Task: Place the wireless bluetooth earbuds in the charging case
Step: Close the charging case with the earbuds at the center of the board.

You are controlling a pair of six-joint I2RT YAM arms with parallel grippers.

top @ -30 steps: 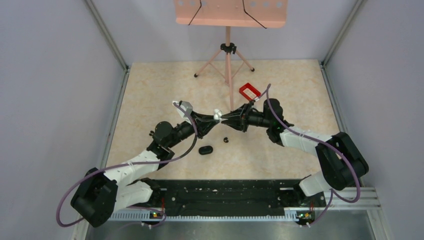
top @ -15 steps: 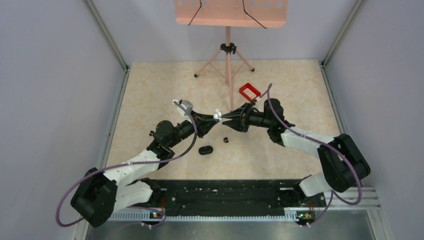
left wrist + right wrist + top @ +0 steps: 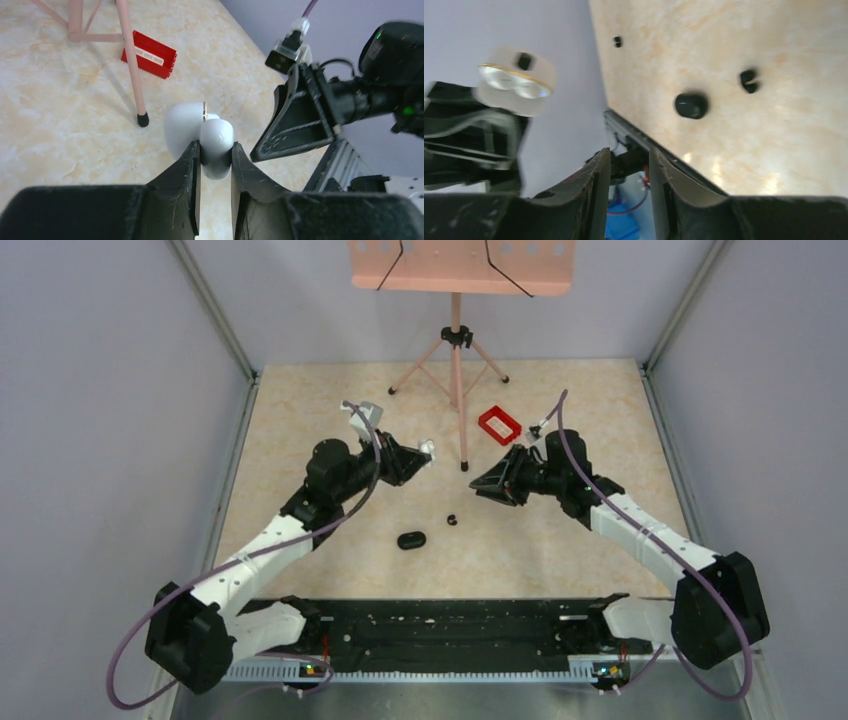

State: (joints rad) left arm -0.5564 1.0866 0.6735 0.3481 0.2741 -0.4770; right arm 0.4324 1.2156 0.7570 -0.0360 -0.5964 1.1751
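Left tool [image 3: 215, 148] pinches a white case [image 3: 182, 127], seemingly hinged open; right tool [image 3: 629, 152] stands slightly spread.

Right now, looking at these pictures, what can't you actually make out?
- Black oval case: open or shut cannot be told; tiny in the top view, blurred in the right wrist view.
- White object in the left gripper: lower part hidden by the fingers, left wrist view; its dark spot, right wrist view, too blurred to name.
- Earbud: one lies loose; a second near the table's left edge shows only small and blurred.
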